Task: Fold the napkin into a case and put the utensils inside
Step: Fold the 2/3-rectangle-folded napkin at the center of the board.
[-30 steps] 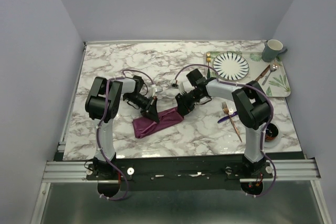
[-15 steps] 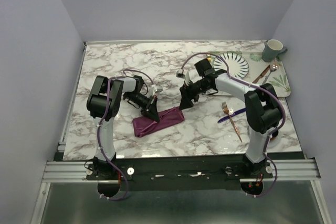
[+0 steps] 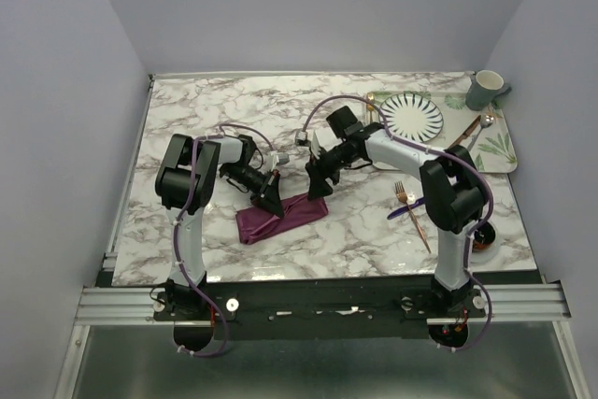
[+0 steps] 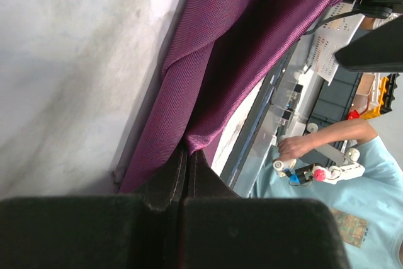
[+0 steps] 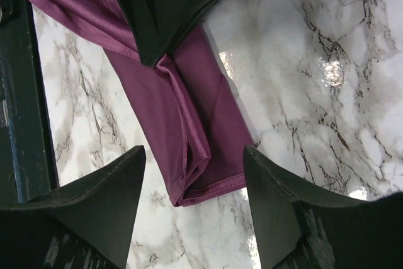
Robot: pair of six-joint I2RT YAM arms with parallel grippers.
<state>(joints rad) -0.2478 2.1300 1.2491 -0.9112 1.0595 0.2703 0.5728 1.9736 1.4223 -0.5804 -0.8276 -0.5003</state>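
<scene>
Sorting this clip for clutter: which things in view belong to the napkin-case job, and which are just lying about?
Job in hand: purple napkin, copper fork, blue knife.
Lying about: striped plate, grey mug, silver spoon, leaf-print tray.

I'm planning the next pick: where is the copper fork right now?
In the top view, the copper fork lies on the marble table right of centre, crossed by the blue knife and well to the right of the napkin.
</scene>
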